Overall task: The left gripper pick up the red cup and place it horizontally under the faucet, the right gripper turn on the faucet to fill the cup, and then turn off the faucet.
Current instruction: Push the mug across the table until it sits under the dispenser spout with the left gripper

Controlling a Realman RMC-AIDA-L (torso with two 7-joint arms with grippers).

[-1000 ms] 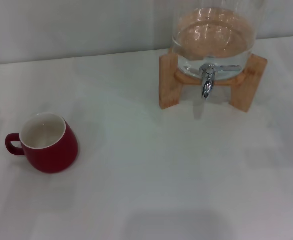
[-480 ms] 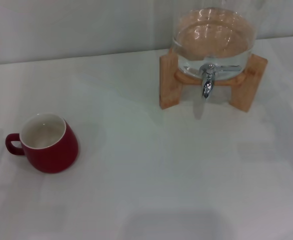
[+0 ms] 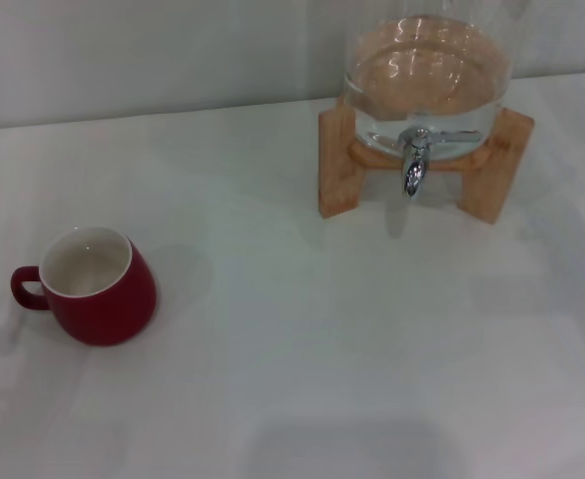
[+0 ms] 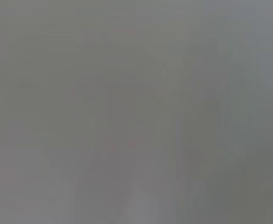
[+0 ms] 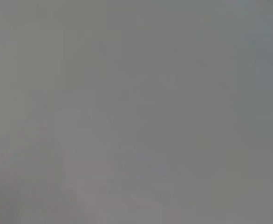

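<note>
The red cup (image 3: 98, 289) stands upright on the white table at the left in the head view, its white inside showing and its loop handle pointing left. The chrome faucet (image 3: 413, 165) points its spout down at the front of the clear glass dispenser (image 3: 427, 75), which rests on a wooden stand (image 3: 337, 170) at the back right. The space under the spout holds nothing. Neither gripper shows in the head view. Both wrist views show only a plain grey surface, with no fingers and no task objects.
The white table (image 3: 302, 349) runs across the whole head view to a pale wall (image 3: 153, 50) at the back. A faint shadow lies on the table near the front edge.
</note>
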